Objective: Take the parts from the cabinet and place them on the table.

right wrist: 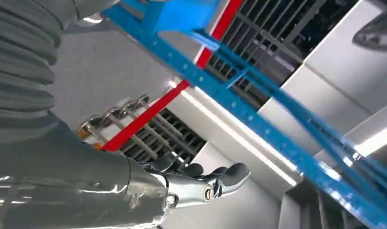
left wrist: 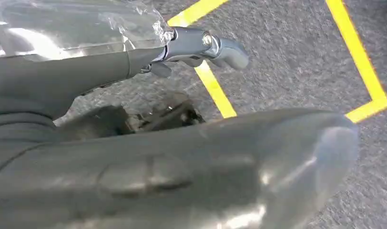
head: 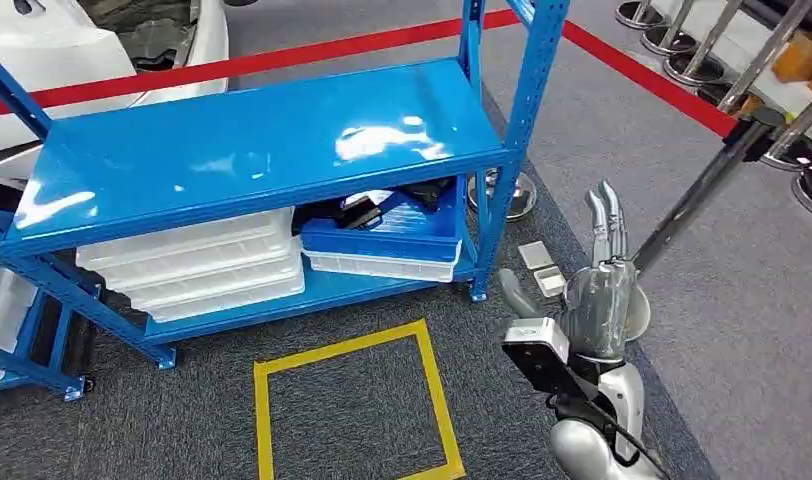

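From the blue rack [head: 282,150], I read the dark parts [head: 377,210] in the blue tray [head: 387,238] on its lower shelf. My right hand [head: 604,290] hangs released, right of the rack's front post, nearer than the left hand [left wrist: 201,45], also empty.

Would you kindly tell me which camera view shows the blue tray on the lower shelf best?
The head view: the blue tray sits whole on the lower shelf, beside the white trays. The left wrist view looks at carpet and yellow tape; the right wrist view catches blue rack beams, no tray.
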### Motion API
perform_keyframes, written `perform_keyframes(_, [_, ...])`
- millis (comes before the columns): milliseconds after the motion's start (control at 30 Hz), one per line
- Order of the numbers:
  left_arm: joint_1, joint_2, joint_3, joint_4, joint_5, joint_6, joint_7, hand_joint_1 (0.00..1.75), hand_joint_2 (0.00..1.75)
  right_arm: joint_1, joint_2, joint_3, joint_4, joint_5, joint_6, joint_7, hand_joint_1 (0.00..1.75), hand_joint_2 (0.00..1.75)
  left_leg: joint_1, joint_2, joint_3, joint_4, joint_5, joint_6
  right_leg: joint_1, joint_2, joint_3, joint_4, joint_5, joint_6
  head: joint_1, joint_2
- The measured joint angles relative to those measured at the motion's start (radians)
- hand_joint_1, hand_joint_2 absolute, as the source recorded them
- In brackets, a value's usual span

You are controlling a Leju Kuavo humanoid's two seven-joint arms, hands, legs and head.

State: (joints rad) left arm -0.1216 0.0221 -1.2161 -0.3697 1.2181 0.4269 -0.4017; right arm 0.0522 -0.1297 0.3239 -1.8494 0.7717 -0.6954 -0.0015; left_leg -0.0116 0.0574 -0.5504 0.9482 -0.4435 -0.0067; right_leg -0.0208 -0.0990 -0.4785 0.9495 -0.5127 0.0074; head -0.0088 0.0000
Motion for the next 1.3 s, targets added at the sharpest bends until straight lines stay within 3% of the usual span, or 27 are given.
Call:
perform_keyframes(67, [0.003,0.0,0.0,0.0,0.001,0.001,0.0,0.0,0.0,-0.001,0.0,0.001,0.002,-0.002,0.0,0.004,0.0,1.75,-0.002,-0.021,0.003,-0.011,0.002,0.011,0.002,-0.018,0.013,-0.011,-0.001,0.012,-0.001,0.0])
perform_keyframes(100, [0.005,0.0,0.0,0.0,0.003,0.001,0.0,0.0,0.0,-0.004,-0.001,0.002,0.002,-0.002,0.0,0.007,0.0,1.75,0.01,-0.032,0.016,-0.025,0.011,0.017,-0.005,0.008,0.017,-0.004,-0.014,0.018,0.002,0.0])
perform_keyframes(133, [0.002,0.0,0.0,0.0,0.003,0.001,0.0,0.0,0.0,-0.005,-0.002,0.003,0.003,-0.002,-0.001,0.011,0.0,1.75,0.011,-0.042,0.019,-0.03,0.012,0.022,-0.004,0.052,0.0,0.036,-0.04,0.019,0.005,0.0])
perform_keyframes(167, [-0.001,0.0,0.0,0.0,0.007,0.001,0.0,0.0,0.0,-0.005,-0.005,0.003,0.005,-0.003,-0.001,0.019,0.0,1.75,0.01,-0.05,0.019,-0.03,0.013,0.029,-0.004,0.077,-0.038,0.111,-0.08,0.018,0.01,0.0])
perform_keyframes(233, [-0.002,0.0,0.0,0.0,0.012,0.005,0.0,0.0,0.0,0.001,-0.01,0.006,0.01,-0.008,-0.001,0.032,0.0,1.75,0.009,-0.072,0.02,-0.029,0.01,0.033,-0.002,0.093,-0.131,0.283,-0.145,0.019,0.021,0.0])
perform_keyframes(267, [0.001,-0.002,0.0,0.0,0.018,0.01,-0.001,0.0,0.0,0.002,-0.012,0.008,0.014,-0.011,-0.001,0.036,0.0,1.75,0.007,-0.085,0.021,-0.028,0.008,0.035,-0.002,0.095,-0.162,0.328,-0.145,0.02,0.025,0.0])
perform_keyframes(333, [0.003,-0.003,0.0,0.0,0.021,0.018,-0.001,0.0,0.0,0.003,-0.015,0.009,0.022,-0.02,-0.001,0.037,0.0,1.75,0.006,-0.112,0.027,-0.026,0.004,0.033,-0.002,0.097,-0.146,0.258,-0.071,0.017,0.027,0.0])
perform_keyframes(367, [0.002,-0.005,0.0,0.0,0.021,0.021,-0.001,0.0,0.0,0.003,-0.016,0.009,0.026,-0.025,-0.001,0.037,0.0,0.0,0.007,-0.126,0.029,-0.023,0.001,0.03,-0.002,0.106,-0.113,0.172,-0.016,0.014,0.032,0.0])
perform_keyframes(400, [0.001,-0.006,0.0,0.0,0.021,0.021,-0.001,0.0,0.0,0.004,-0.017,0.009,0.031,-0.033,-0.001,0.039,0.0,0.0,0.008,-0.137,0.031,-0.019,-0.003,0.026,-0.002,0.132,-0.08,0.085,0.031,0.011,0.038,0.0])
perform_keyframes(433, [0.001,-0.009,0.0,0.0,0.021,0.019,-0.001,0.0,0.0,0.009,-0.018,0.009,0.036,-0.052,-0.001,0.054,0.0,0.0,0.008,-0.137,0.029,-0.014,-0.008,0.023,-0.002,0.151,-0.065,0.03,0.045,0.004,0.042,0.0])
perform_keyframes(467, [0.001,-0.009,0.0,0.0,0.022,0.014,0.001,0.0,0.0,0.015,-0.018,0.006,0.049,-0.078,-0.001,0.069,0.0,0.0,0.003,-0.151,0.024,-0.003,-0.016,0.016,-0.004,0.15,-0.057,0.011,0.038,0.002,0.042,0.0])
perform_keyframes(567, [0.008,-0.009,0.0,0.0,0.028,0.005,0.005,0.0,0.0,0.034,-0.016,-0.016,0.115,-0.177,-0.001,0.022,0.0,0.0,0.011,-0.158,0.023,-0.012,-0.015,-0.002,0.004,0.143,-0.056,0.013,0.04,-0.013,0.039,0.0])
perform_keyframes(600, [0.007,-0.005,0.0,0.002,0.029,0.005,0.008,0.0,0.0,0.037,-0.009,-0.028,0.147,-0.215,-0.001,0.01,0.0,0.0,0.011,-0.143,0.026,-0.001,-0.022,-0.006,-0.004,0.133,-0.052,0.004,0.045,-0.019,0.042,0.0])
perform_keyframes(633, [0.004,-0.005,0.0,0.002,0.029,0.003,0.01,0.0,0.0,0.044,-0.005,-0.038,0.178,-0.253,-0.001,0.008,0.0,0.0,0.007,-0.105,0.013,0.035,-0.048,-0.016,-0.005,0.129,-0.049,0.003,0.044,-0.022,0.037,0.0])
perform_keyframes(667, [0.001,-0.005,0.0,0.002,0.029,0.003,0.012,0.0,0.0,0.05,-0.002,-0.05,0.216,-0.286,-0.002,-0.002,0.0,0.0,0.012,-0.088,-0.019,0.101,-0.086,-0.023,-0.005,0.121,-0.048,0.003,0.042,-0.024,0.02,0.0])
perform_keyframes(733, [-0.001,-0.005,0.0,0.002,0.029,0.003,0.014,0.0,0.0,0.066,0.007,-0.074,0.292,-0.314,-0.002,-0.012,0.0,0.0,0.019,-0.074,-0.105,0.268,-0.157,-0.034,-0.005,0.107,-0.047,0.004,0.038,-0.027,0.015,0.0])
perform_keyframes(800, [0.004,-0.005,0.0,0.003,0.03,0.003,0.017,0.0,0.0,0.069,0.012,-0.085,0.34,-0.323,-0.002,-0.014,0.0,0.0,0.026,-0.07,-0.139,0.321,-0.154,-0.039,-0.007,0.1,-0.044,0.004,0.035,-0.025,0.013,0.0])
perform_keyframes(833, [0.005,-0.005,0.0,0.003,0.03,0.003,0.019,0.0,0.0,0.069,0.016,-0.092,0.368,-0.353,-0.002,-0.013,0.0,0.0,0.027,-0.068,-0.117,0.27,-0.115,-0.037,-0.008,0.097,-0.04,0.004,0.031,-0.023,0.011,0.0])
perform_keyframes(933, [0.003,-0.005,0.0,0.003,0.031,0.003,0.032,0.0,0.0,0.059,0.031,-0.105,0.484,-0.542,-0.002,-0.046,0.0,0.0,0.022,-0.057,0.006,0.019,0.007,-0.02,-0.01,0.092,-0.022,0.002,0.02,-0.015,0.005,0.0])
perform_keyframes(967, [0.001,-0.005,0.0,0.003,0.032,0.003,0.038,0.0,0.0,0.049,0.037,-0.112,0.564,-0.609,-0.002,-0.074,0.0,0.0,0.016,-0.054,0.015,-0.01,-0.002,-0.015,-0.003,0.093,-0.02,0.004,0.016,-0.008,0.001,0.0])
perform_keyframes(1067, [0.002,-0.005,0.0,0.003,0.033,0.005,0.047,0.0,0.0,0.043,0.049,-0.116,0.715,-0.736,-0.002,-0.124,0.0,0.0,0.01,-0.059,0.012,-0.01,-0.004,-0.002,-0.01,0.088,-0.013,-0.012,0.018,0.01,0.003,0.0])
perform_keyframes(1100, [0.002,-0.005,0.0,0.003,0.033,0.006,0.05,0.0,0.0,0.033,0.055,-0.116,0.77,-0.756,-0.002,-0.136,0.0,0.0,0.019,-0.059,0.02,-0.027,0.004,0.007,-0.006,0.088,-0.007,-0.013,0.014,0.017,0.003,0.0])
perform_keyframes(1133, [0.001,-0.005,0.0,0.003,0.032,0.006,0.05,0.0,0.0,0.023,0.057,-0.116,0.816,-0.779,0.0,-0.143,0.0,0.0,0.018,-0.059,0.022,-0.028,0.005,-0.018,-0.002,0.086,-0.003,-0.017,0.017,-0.011,0.007,0.0])
perform_keyframes(1167, [0.0,-0.005,0.0,0.003,0.033,0.007,0.053,0.0,0.0,0.014,0.06,-0.116,0.87,-0.81,0.005,-0.15,0.0,0.0,0.017,-0.06,0.022,-0.028,0.004,-0.016,-0.002,0.083,-0.002,-0.018,0.008,-0.036,0.01,0.0])
perform_keyframes(1233, [0.001,-0.005,0.0,0.003,0.033,0.008,0.055,0.0,0.0,0.01,0.071,-0.116,0.948,-0.861,0.021,-0.159,0.0,0.0,0.014,-0.06,0.023,-0.025,0.0,-0.008,-0.003,0.083,0.001,-0.02,0.014,-0.034,0.018,0.0])
perform_keyframes(1267, [0.002,-0.004,0.0,0.003,0.032,0.008,0.056,0.0,0.0,-0.002,0.082,-0.113,1.022,-0.889,0.04,-0.159,0.0,1.75,0.014,-0.059,0.023,-0.023,-0.002,-0.005,-0.003,0.083,0.001,-0.021,0.014,-0.03,0.021,0.0])
perform_keyframes(1300, [0.002,-0.003,0.0,0.003,0.03,0.009,0.058,0.0,0.0,-0.028,0.094,-0.105,1.106,-0.915,0.061,-0.153,0.0,1.75,0.014,-0.056,0.024,-0.022,-0.003,-0.004,-0.003,0.084,0.002,-0.025,0.016,-0.025,0.025,0.0])
